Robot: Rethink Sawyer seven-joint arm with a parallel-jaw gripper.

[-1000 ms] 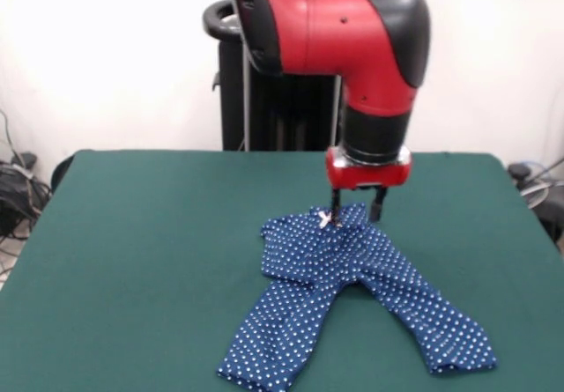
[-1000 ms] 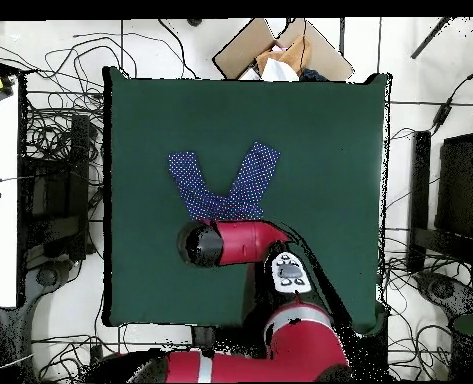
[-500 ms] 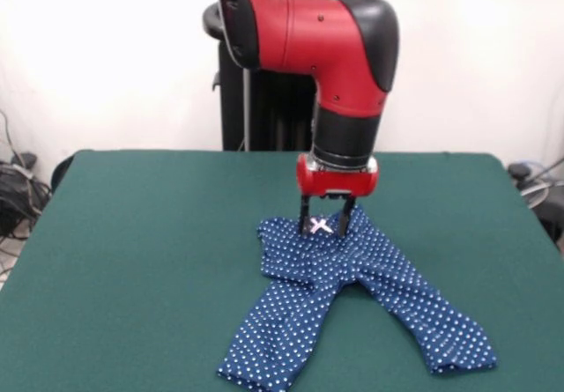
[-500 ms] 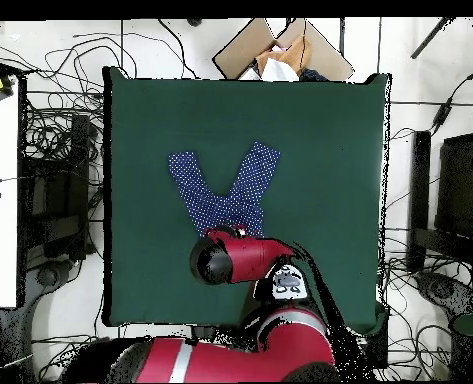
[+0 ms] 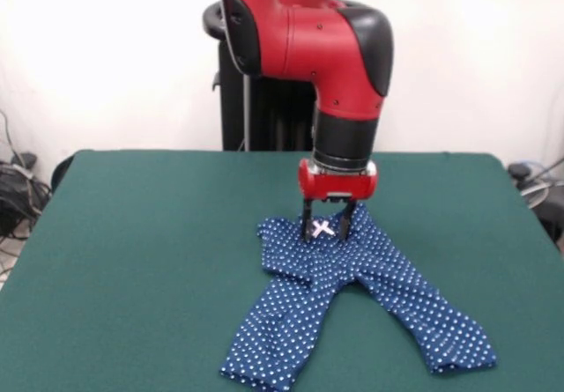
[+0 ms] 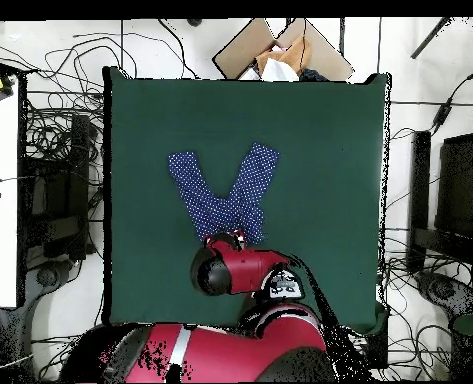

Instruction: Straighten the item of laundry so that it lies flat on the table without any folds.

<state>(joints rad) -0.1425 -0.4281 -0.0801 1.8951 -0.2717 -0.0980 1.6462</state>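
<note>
trousers (image 5: 352, 299) under pincer (image 5: 327, 231), waistband.

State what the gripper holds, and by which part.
Cannot be told: the gripper straddles the trousers' waistband by the bow; whether it pinches cloth is unclear.

From above, the red arm (image 6: 242, 272) hides the gripper and the waist end of the trousers (image 6: 223, 192).
</note>
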